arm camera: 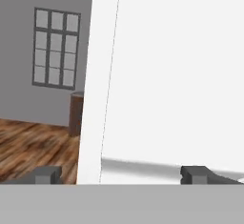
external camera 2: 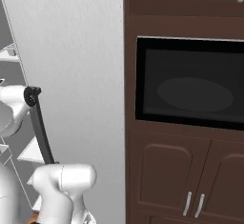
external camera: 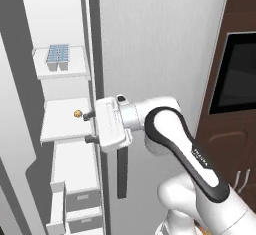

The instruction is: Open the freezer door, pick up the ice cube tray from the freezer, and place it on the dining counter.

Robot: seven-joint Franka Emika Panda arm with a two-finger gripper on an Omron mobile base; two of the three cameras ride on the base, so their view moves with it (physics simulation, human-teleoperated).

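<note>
In the left base view the freezer point(external camera: 67, 124) stands open, white shelves bare to the front. The ice cube tray point(external camera: 58, 55) sits on an upper shelf, free space around it; a small round brown item point(external camera: 77, 113) lies on the shelf below, near its right edge. The pincer point(external camera: 90, 127) hangs just at that shelf's front right edge, fingers point(external camera: 89, 114) spread apart and empty. Right of it stands the plain grey door point(external camera: 160, 44), then a dark oven point(external camera 2: 190, 82) set in brown cabinets point(external camera 2: 190, 170)

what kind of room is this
A home kitchen, most likely: an open freezer with an ice cube tray on a shelf, beside dark wood cabinets holding a built-in oven.
</note>
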